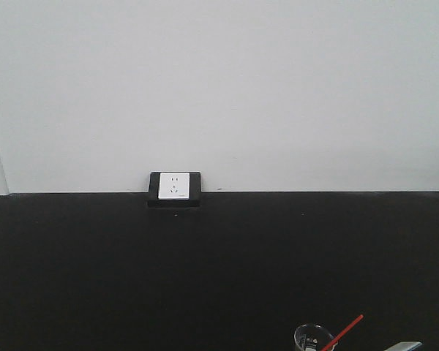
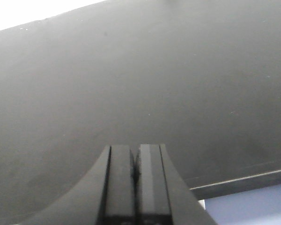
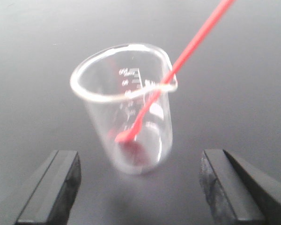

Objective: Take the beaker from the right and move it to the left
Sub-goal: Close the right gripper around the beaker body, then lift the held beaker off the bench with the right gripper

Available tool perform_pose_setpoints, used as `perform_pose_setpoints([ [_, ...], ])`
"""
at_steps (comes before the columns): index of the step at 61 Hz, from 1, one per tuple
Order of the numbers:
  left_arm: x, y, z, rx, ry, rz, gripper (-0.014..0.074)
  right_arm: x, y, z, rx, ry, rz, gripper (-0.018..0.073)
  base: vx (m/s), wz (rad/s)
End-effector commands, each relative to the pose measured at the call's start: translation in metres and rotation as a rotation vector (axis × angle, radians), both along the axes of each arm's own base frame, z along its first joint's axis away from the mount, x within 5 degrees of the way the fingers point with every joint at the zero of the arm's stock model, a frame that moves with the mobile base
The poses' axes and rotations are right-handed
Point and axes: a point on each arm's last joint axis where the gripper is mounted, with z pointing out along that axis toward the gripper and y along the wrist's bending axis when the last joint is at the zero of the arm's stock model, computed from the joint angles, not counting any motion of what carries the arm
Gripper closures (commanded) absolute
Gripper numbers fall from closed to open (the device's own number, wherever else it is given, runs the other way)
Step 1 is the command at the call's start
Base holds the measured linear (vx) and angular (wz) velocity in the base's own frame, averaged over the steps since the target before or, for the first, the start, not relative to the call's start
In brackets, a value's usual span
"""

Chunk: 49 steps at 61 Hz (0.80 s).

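The beaker (image 3: 126, 112) is small and of clear glass, with faint printed markings. It stands upright on the black table, and a thin red stirring stick (image 3: 187, 49) leans out of it to the upper right. My right gripper (image 3: 139, 164) is open, its two dark fingers wide apart; the beaker stands just ahead of the gap between them, untouched. In the front view only the beaker's rim (image 1: 313, 338) and the stick (image 1: 345, 330) show at the bottom right edge. My left gripper (image 2: 136, 152) is shut on nothing, above bare black table.
A black block with a white wall socket (image 1: 174, 189) sits at the table's back edge against the pale wall. The table's front edge (image 2: 239, 180) shows in the left wrist view. A pale grey part (image 1: 401, 346) pokes in at the front view's bottom right.
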Motion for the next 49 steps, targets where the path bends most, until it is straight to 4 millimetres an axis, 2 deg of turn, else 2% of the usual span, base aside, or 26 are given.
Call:
perform_pose_setpoints([
  [1, 0.002, -0.001, 0.001, -0.003, -0.064, -0.011, 0.0603, 0.013, 0.005, 0.026, 0.121, -0.221, 0.053, -0.0005, 0.00, 0.00],
  [17, 0.002, -0.001, 0.001, -0.003, -0.064, -0.011, 0.0603, 0.033, 0.008, 0.021, 0.137, -0.230, 0.103, -0.0005, 0.00, 0.00],
  [38, 0.002, -0.001, 0.001, -0.003, -0.064, -0.011, 0.0603, 0.062, 0.040, 0.016, 0.156, -0.281, 0.161, 0.0001, 0.00, 0.00],
  [44, 0.002, -0.001, 0.001, -0.003, -0.064, -0.011, 0.0603, 0.067, 0.046, 0.015, 0.163, -0.287, 0.145, 0.0050, 0.00, 0.00],
  [49, 0.002, -0.001, 0.001, -0.003, -0.064, -0.011, 0.0603, 0.068, 0.047, 0.015, 0.170, -0.287, 0.115, 0.0144, 0.00, 0.00],
])
